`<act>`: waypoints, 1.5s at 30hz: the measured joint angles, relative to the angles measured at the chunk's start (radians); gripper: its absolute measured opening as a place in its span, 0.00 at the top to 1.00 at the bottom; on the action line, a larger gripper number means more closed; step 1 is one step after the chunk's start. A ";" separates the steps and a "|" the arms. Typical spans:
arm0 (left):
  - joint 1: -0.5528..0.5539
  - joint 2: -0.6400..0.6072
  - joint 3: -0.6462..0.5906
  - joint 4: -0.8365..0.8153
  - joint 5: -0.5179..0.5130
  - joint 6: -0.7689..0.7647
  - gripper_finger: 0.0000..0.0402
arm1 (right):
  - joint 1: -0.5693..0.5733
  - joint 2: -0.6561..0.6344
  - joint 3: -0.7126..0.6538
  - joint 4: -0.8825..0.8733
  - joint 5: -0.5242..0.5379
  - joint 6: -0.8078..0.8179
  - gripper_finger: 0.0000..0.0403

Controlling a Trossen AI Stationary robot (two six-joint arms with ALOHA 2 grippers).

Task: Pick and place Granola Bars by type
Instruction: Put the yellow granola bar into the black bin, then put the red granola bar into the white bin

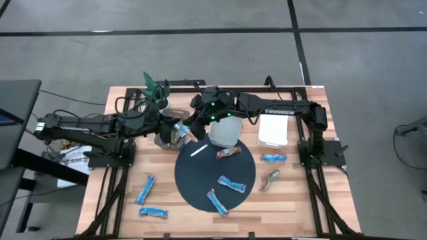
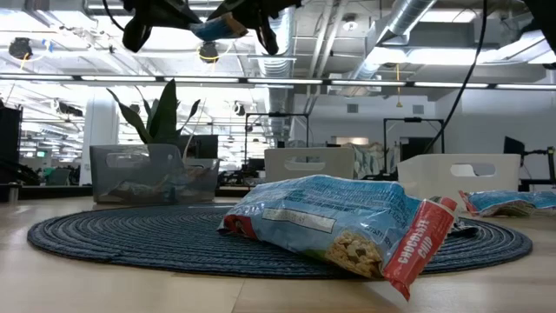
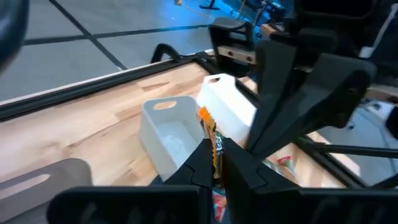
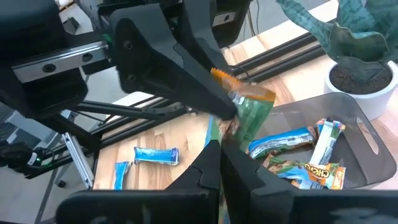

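Observation:
A multicoloured granola bar (image 4: 249,112), green with an orange end, is up in the air above the grey bin (image 1: 163,137), and both grippers are shut on it. My left gripper (image 1: 177,135) reaches in from the table's left. My right gripper (image 1: 191,128) reaches in from the right. The low view shows the pair high over the mat with the bar (image 2: 217,26) between them. The grey bin (image 4: 348,155) holds several blue and multicoloured bars. Other bars lie on the round dark mat (image 1: 200,180) and on the table. My left gripper (image 3: 216,165) pinches the bar between its two fingers; the bar's orange edge (image 3: 208,127) sticks out past the fingertips. In the right wrist view its fingers (image 4: 211,96) sit on the bar's green part. The bar is lifted clear. My right gripper (image 4: 219,158) pinches the same bar at its green end (image 4: 233,134), opposite the left gripper's hold. The bar stands out beyond my fingertips, clear of the bin and table.
Two white bins (image 1: 225,130) (image 1: 273,129) stand right of the grey one. A potted plant (image 1: 157,90) is at the far edge. A thin white stick (image 1: 199,151) and three bars (image 1: 231,183) lie on the mat. Blue bars (image 1: 145,189) (image 1: 273,158) and a multicoloured one (image 1: 269,179) lie on the wood.

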 joint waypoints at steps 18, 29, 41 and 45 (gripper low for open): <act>0.069 0.007 0.000 -0.354 -0.034 -0.026 0.99 | -0.005 -0.170 0.000 -0.297 -0.024 -0.113 0.72; 0.200 0.013 0.000 -0.378 0.070 -0.010 0.79 | 0.017 -0.258 0.000 -0.449 -0.022 -0.155 0.71; 0.202 0.027 0.000 -0.150 0.301 0.128 0.65 | 0.124 -0.301 -0.066 -0.737 -0.018 -0.199 0.71; 0.161 0.045 0.000 -0.008 0.408 0.174 0.65 | 0.165 -0.363 -0.204 -0.753 0.011 -0.144 0.71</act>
